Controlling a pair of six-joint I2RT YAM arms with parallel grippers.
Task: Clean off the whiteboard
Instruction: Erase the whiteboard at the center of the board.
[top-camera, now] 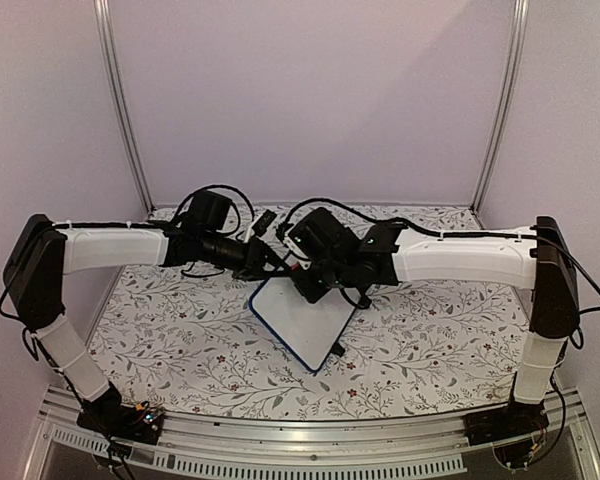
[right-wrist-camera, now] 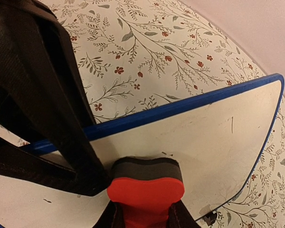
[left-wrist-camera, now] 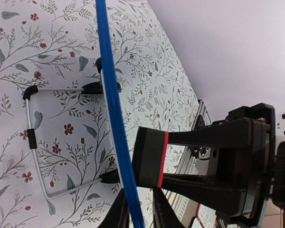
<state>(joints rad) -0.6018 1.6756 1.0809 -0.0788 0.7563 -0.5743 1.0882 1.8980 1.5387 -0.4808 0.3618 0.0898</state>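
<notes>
The whiteboard (right-wrist-camera: 204,137) is standing tilted, almost clean; right gripper (right-wrist-camera: 145,216) is clamping a red eraser (right-wrist-camera: 145,190) against it; left gripper (left-wrist-camera: 140,202) is straddling its frame, grip unclear.

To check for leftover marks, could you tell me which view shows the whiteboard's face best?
The right wrist view: the whiteboard fills it close up, faint specks visible. The top view shows it small, partly covered by the arms; the left wrist view shows only its blue edge.
</notes>
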